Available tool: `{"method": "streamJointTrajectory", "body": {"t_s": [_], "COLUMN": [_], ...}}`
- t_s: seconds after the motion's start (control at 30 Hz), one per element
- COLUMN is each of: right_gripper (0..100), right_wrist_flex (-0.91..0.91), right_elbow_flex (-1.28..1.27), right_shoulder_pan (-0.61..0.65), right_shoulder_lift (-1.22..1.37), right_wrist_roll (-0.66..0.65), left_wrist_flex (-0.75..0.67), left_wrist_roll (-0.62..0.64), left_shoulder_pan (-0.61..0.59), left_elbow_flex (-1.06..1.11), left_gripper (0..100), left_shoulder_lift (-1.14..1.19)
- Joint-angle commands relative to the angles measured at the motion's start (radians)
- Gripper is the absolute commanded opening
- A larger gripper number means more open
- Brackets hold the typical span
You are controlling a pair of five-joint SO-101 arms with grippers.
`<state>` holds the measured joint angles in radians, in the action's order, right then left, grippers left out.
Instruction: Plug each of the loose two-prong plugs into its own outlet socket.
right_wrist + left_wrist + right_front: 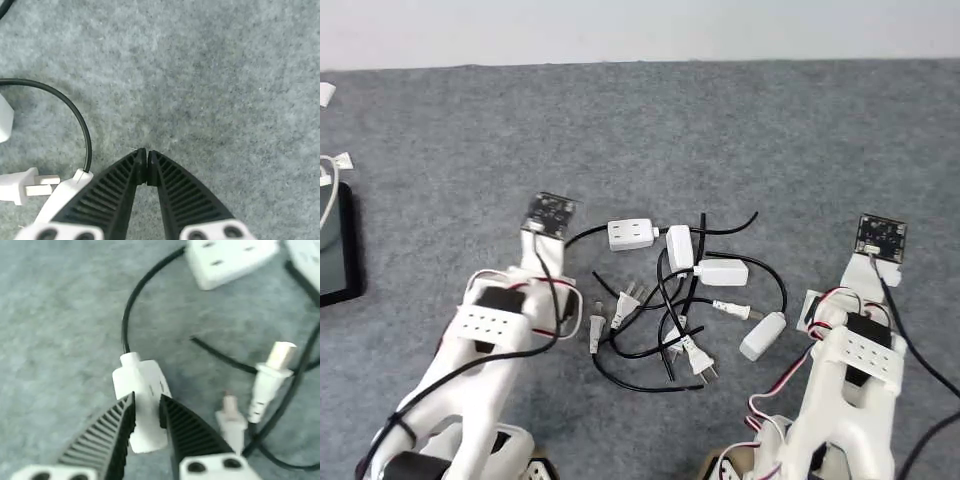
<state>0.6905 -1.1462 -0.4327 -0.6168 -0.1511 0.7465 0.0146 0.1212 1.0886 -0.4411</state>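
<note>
we see the left gripper [146, 399] over a white outlet socket [140, 380] at the left edge of the cord tangle [662, 300] — nearer than the next outlet socket [630, 234], right gripper [146, 152] pinched fully shut on nothing over grey felt [225, 75], right of the tangle — loose plugs [700, 362] among the cords

Left claw [146, 401] over white outlet socket.

I'm looking down on a grey, felt-like worktop [440, 140], evenly lit, running back to a plain pale wall [640, 30]. At its left edge I've got a dark flat device [338, 250] with a white cable [328, 205] across it, and a white scrap [325, 93] farther back.
</note>
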Motion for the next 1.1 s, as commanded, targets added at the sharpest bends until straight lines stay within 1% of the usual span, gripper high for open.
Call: {"method": "streamJointTrajectory", "body": {"t_s": [0.0,0.1,0.27,0.43,0.53,0.6,0.73,0.8,0.87,0.93,1.07], "right_gripper": [0.9,0.9,0.9,0.9,0.9,0.9,0.9,0.9,0.9,0.9,0.9], "right_wrist_flex": [-0.015,-0.015,-0.015,-0.013,-0.012,-0.012,-0.012,-0.012,-0.012,-0.012,-0.012], "right_elbow_flex": [0.006,0.006,0.006,0.006,0.006,0.006,0.006,0.006,0.006,0.006,0.006], "right_shoulder_pan": [0.008,0.008,0.008,0.008,0.008,0.008,0.008,0.008,0.008,0.008,0.008], "right_shoulder_lift": [0.002,0.002,0.002,0.002,0.002,0.002,0.002,0.002,0.002,0.002,0.002], "right_wrist_roll": [-0.014,-0.014,-0.014,-0.014,-0.014,-0.014,-0.014,-0.014,-0.014,-0.014,-0.014], "left_wrist_flex": [0.077,0.133,0.117,0.120,0.170,0.215,0.301,0.338,0.339,0.328,0.219], "left_wrist_roll": [-0.017,-0.017,-0.017,-0.017,-0.017,-0.017,-0.018,-0.020,-0.064,-0.126,-0.190], "left_shoulder_pan": [-0.063,-0.072,-0.069,-0.071,-0.063,-0.063,-0.068,-0.064,-0.063,-0.063,-0.063], "left_elbow_flex": [0.001,0.025,0.119,0.108,0.085,0.065,0.068,0.097,0.136,0.183,0.282], "left_gripper": [1,1,2,2,2,7,29,35,35,32,27], "left_shoulder_lift": [-0.055,-0.104,-0.158,-0.245,-0.345,-0.420,-0.572,-0.638,-0.684,-0.706,-0.707]}}
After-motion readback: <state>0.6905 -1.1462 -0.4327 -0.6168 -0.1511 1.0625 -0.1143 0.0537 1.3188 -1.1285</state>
